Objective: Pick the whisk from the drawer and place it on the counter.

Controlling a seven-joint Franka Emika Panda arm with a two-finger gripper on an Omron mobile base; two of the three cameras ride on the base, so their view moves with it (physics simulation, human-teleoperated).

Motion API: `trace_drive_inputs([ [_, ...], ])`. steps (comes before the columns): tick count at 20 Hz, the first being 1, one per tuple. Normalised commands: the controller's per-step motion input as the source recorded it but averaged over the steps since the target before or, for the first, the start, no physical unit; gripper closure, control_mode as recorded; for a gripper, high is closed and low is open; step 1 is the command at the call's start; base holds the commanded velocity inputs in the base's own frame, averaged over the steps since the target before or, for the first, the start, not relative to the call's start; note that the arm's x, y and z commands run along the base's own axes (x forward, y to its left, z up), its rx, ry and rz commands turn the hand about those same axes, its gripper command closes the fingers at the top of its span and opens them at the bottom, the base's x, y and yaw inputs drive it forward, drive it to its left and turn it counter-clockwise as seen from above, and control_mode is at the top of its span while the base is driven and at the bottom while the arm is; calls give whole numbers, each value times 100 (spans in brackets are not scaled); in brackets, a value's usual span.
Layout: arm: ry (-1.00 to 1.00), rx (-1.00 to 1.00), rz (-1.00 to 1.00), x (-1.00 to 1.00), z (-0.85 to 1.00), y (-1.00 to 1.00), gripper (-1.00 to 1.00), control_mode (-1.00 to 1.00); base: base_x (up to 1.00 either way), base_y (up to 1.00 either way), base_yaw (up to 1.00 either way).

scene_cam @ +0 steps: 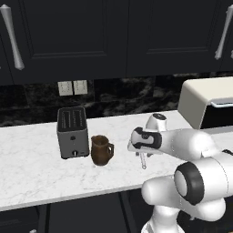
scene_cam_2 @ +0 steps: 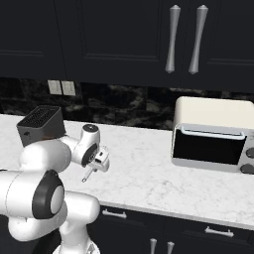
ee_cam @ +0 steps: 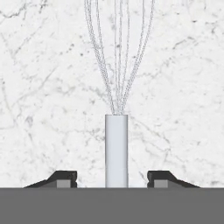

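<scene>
One whisk point(ee_cam: 117, 131) lies on the white marble counter point(scene_cam: 36, 173) between the pincer's point(ee_cam: 112, 178) spread, untouching fingertips point(ee_cam: 64, 177).

No readable text, labels or numbers anywhere

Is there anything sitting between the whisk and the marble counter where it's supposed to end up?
Nothing visible does. In the hand view the whisk lies against bare counter, its handle between the open tool fingers. The brown jug and toaster stand off to the tool's left.
</scene>
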Motion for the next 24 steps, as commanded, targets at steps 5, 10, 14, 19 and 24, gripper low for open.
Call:
trace_drive_inputs([
  [5,0,-3,0,-2,16,3,-100,-100,0,0,0],
  [10,-3,-18,0,-38,59,30,-100,-100,0,0,0],
  [14,0,-25,0,-46,83,65,-100,-100,0,0,0],
  [19,-6,-15,0,-62,57,43,-100,-100,0,0,0],
  [24,-9,-4,5,-16,0,55,-100,-100,0,0,0],
])
